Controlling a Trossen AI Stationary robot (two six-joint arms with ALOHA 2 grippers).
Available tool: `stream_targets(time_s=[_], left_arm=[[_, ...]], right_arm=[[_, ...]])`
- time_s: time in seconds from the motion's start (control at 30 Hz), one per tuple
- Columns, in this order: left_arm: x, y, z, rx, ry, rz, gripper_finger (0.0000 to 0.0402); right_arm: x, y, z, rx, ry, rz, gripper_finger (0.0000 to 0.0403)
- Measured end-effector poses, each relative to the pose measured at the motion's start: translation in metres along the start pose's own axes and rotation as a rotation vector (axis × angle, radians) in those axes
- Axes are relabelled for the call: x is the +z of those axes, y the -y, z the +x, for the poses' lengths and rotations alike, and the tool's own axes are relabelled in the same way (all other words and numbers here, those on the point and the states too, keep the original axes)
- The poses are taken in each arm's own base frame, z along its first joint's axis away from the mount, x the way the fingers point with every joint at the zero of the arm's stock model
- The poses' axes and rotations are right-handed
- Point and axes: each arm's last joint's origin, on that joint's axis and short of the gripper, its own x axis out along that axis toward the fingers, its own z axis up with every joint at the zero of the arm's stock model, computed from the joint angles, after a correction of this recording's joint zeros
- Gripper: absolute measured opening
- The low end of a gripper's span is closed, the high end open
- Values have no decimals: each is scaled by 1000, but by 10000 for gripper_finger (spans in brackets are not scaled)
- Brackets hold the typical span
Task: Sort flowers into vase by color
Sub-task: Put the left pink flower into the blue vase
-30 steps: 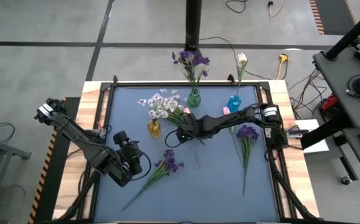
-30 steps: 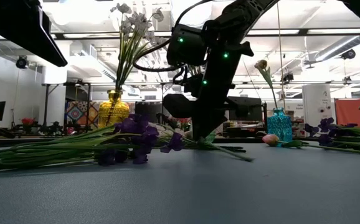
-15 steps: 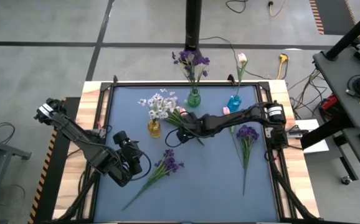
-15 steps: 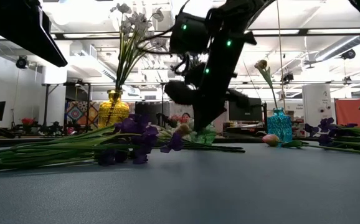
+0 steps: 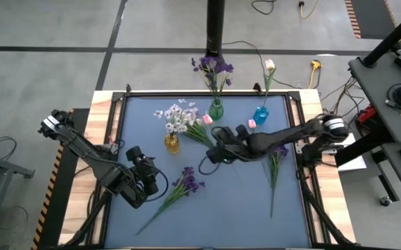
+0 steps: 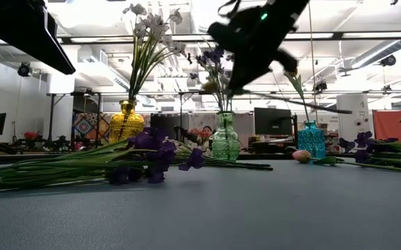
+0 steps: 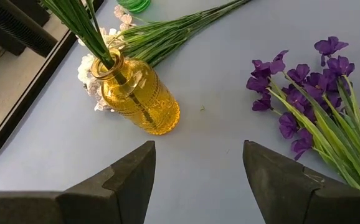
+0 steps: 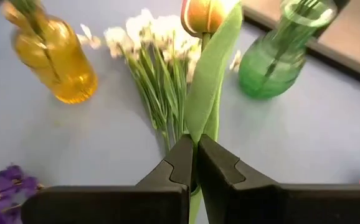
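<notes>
Since the previous frame the right gripper (image 5: 221, 151) has lifted off the table (image 5: 242, 208) and shifted right, carrying a pink tulip (image 5: 207, 119). Left gripper (image 5: 147, 182) hangs over the near-left table, fingers spread and empty, beside a purple sprig (image 5: 186, 184) lying diagonally, blossoms far-right. Yellow vase (image 5: 172, 144) holds white sprays. The right gripper's fingers are pressed together on the tulip stem (image 8: 198, 93); its long axis runs from the gripper towards the far left, with the bud leading.
</notes>
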Motion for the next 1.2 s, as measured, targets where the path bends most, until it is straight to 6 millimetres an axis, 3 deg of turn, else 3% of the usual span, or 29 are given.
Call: stream_targets(time_s=[0.2, 0.43, 0.57, 0.67, 0.87, 1.2], left_arm=[[0, 0, 0, -1, 1, -2, 223], [0, 0, 0, -2, 1, -3, 223], [0, 0, 0, -2, 1, -3, 223], [0, 0, 0, -1, 1, -3, 223], [0, 0, 0, 0, 4, 0, 223], [1, 0, 0, 12, 20, 2, 223]], right_arm=[[-2, 21, -39, 78, 218, -69, 13], [0, 58, -61, 250, 551, -75, 13], [2, 89, -68, 232, 801, -25, 13], [6, 116, -72, 131, 957, 74, 13], [16, 162, -77, -215, 1110, 175, 13], [29, 192, -64, -503, 1083, 92, 13]])
